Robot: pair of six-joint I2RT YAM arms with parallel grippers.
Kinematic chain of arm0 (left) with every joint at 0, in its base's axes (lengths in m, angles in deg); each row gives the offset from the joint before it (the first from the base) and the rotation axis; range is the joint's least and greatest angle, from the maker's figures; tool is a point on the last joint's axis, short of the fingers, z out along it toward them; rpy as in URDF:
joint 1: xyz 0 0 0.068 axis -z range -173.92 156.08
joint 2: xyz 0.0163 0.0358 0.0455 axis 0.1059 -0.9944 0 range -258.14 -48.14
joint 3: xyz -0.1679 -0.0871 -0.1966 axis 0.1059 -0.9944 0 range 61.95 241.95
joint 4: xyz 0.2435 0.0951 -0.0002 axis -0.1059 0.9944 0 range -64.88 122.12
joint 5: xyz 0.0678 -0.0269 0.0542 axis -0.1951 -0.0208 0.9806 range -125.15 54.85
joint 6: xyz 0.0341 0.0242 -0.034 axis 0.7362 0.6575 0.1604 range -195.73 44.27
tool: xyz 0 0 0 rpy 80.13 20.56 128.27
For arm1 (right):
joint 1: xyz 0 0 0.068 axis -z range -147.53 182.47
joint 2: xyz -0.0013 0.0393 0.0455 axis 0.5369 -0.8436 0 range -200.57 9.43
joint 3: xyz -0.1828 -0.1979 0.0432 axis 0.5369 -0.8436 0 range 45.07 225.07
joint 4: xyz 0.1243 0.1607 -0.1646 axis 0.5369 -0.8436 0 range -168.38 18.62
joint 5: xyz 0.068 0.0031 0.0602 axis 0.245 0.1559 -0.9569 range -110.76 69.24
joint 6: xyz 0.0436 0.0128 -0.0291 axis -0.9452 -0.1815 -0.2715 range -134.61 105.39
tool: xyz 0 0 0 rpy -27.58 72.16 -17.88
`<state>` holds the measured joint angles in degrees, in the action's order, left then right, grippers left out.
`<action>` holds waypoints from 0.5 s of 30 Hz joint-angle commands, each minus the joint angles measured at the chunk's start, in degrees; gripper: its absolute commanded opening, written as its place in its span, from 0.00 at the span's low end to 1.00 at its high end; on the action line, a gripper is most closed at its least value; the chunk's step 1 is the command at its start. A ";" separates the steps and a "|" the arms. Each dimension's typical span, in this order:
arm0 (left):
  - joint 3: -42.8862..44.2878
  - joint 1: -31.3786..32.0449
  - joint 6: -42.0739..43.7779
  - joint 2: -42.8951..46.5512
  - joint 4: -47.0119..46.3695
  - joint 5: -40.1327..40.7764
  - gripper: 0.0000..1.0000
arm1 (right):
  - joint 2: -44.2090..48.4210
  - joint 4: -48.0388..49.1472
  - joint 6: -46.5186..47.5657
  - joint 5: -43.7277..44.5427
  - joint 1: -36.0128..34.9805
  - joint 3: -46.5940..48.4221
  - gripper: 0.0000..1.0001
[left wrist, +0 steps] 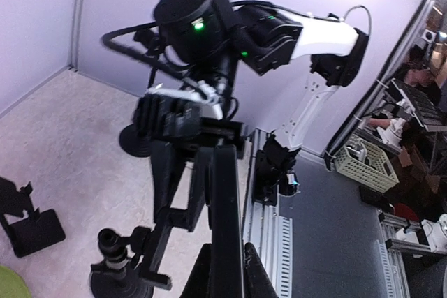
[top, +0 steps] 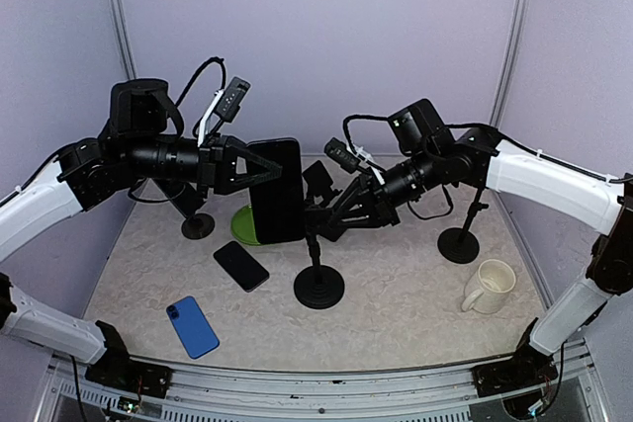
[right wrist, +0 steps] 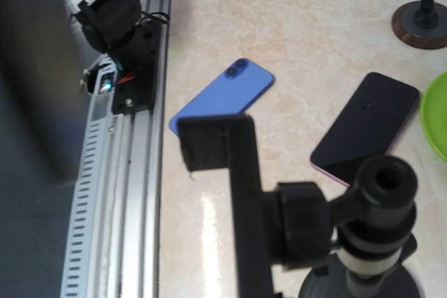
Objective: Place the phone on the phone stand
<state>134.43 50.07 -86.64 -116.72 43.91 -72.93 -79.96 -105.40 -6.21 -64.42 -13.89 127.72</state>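
Note:
My left gripper (top: pixel 229 167) is shut on a black phone (top: pixel 276 191) and holds it upright above the table, just left of the phone stand (top: pixel 318 244). In the left wrist view the phone (left wrist: pixel 228 207) shows edge-on between my two fingers (left wrist: pixel 256 273). The stand's clamp bracket (left wrist: pixel 174 186) is close to the phone's right side. My right gripper (top: pixel 334 212) grips the stand's clamp at the top of its pole. In the right wrist view the bracket (right wrist: pixel 241 186) and the ball joint (right wrist: pixel 377 197) fill the middle; my own fingers are hidden there.
A second black phone (top: pixel 241 265) and a blue phone (top: pixel 192 326) lie flat on the table front left. A green plate (top: pixel 240 225) sits behind the held phone. Two other stands (top: pixel 198 224) (top: pixel 459 243) and a white mug (top: pixel 490 286) stand around.

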 commanded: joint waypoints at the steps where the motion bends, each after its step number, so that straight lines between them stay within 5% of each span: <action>1: 4.21 4.04 -1.81 -1.47 -7.78 -5.18 0.00 | -0.17 1.31 1.03 -7.61 -1.06 1.35 0.00; 15: 1.05 7.08 -1.31 -9.44 -21.44 -10.58 0.00 | -1.89 -0.52 2.38 -11.27 -2.67 1.65 0.00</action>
<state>136.12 56.93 -86.91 -125.48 32.04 -80.23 -81.31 -105.86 -4.50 -71.50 -15.18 127.74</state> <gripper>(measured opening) 0.065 0.206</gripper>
